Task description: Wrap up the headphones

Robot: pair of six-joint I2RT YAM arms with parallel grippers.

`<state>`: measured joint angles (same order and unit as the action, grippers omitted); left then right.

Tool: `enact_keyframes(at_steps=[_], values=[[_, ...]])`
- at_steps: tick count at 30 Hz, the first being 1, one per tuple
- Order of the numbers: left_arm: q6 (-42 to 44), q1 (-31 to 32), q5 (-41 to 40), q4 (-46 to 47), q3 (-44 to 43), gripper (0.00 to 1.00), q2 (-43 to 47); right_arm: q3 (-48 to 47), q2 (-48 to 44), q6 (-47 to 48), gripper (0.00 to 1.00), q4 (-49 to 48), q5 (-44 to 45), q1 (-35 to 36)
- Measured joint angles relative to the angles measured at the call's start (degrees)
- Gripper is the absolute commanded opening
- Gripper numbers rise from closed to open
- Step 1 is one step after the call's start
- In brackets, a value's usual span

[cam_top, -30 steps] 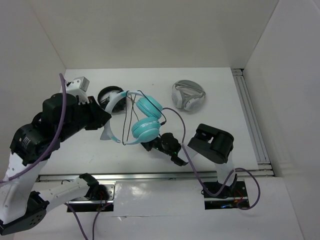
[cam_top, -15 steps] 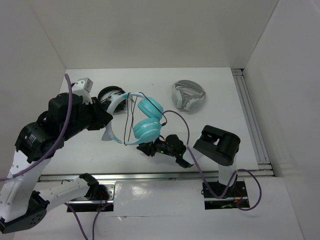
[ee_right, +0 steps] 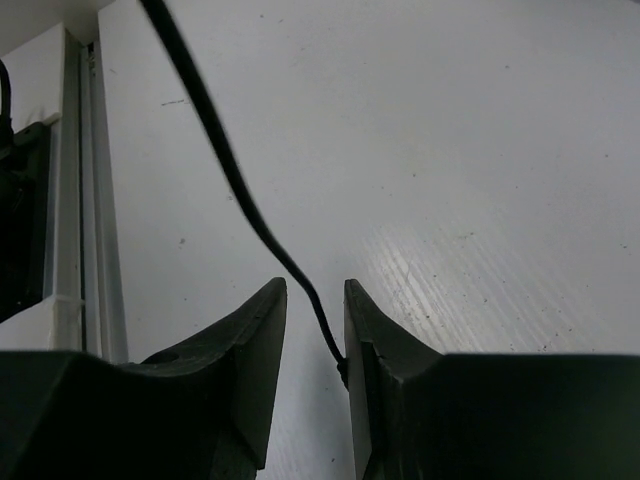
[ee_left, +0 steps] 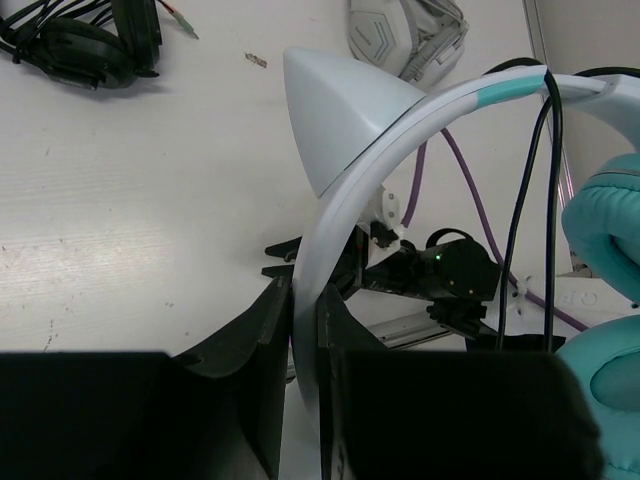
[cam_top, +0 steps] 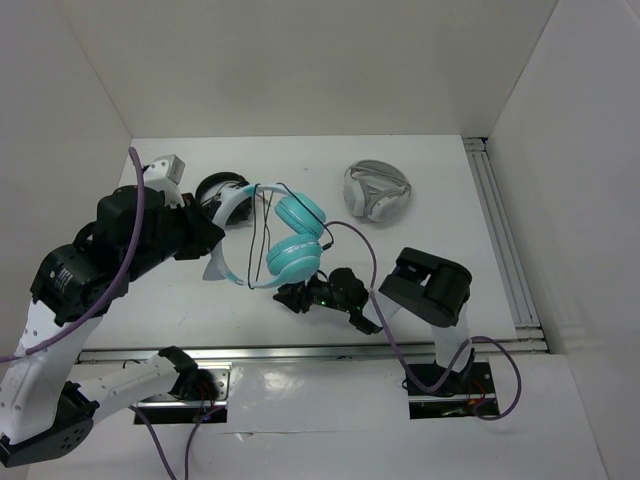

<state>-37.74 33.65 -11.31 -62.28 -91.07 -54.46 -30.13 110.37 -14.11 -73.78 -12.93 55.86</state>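
The headphones (cam_top: 293, 258) have teal ear cups, a white headband and a thin black cable, and hang above the table's middle. My left gripper (cam_top: 212, 240) is shut on the white headband (ee_left: 400, 130), which runs up between its jaws (ee_left: 305, 310). A teal cup (ee_left: 605, 230) and two cable strands (ee_left: 520, 200) show at the right of the left wrist view. My right gripper (cam_top: 288, 297) is low, just in front of the cups, pointing left. Its jaws (ee_right: 313, 300) stand a little apart. The black cable (ee_right: 230, 170) runs down between them and ends against the right finger.
All-black headphones (cam_top: 215, 188) lie at the back left, also in the left wrist view (ee_left: 80, 50). White-grey headphones (cam_top: 377, 190) lie at the back right. A metal rail (cam_top: 505, 240) runs along the right wall and another (cam_top: 300, 350) along the front edge.
My right gripper has moved slightly nearer the front edge, under the teal cups. My left arm shifted slightly right with the headband. In the last half second only the right elbow moved a little.
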Motion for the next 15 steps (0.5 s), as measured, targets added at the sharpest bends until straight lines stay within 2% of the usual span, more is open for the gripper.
enact_keyframes(at_steps=[6,15], values=[[0.02,0.0,0.0,-0.5,0.0,0.0,0.0,-2.8,5.14,-0.55,0.35,-0.42,-0.83,-1.88],[0.0,0.0,0.0,-0.04,0.0,0.0,0.09,-2.89,7.23,-1.77,0.33,-0.35,-2.16,-3.23]])
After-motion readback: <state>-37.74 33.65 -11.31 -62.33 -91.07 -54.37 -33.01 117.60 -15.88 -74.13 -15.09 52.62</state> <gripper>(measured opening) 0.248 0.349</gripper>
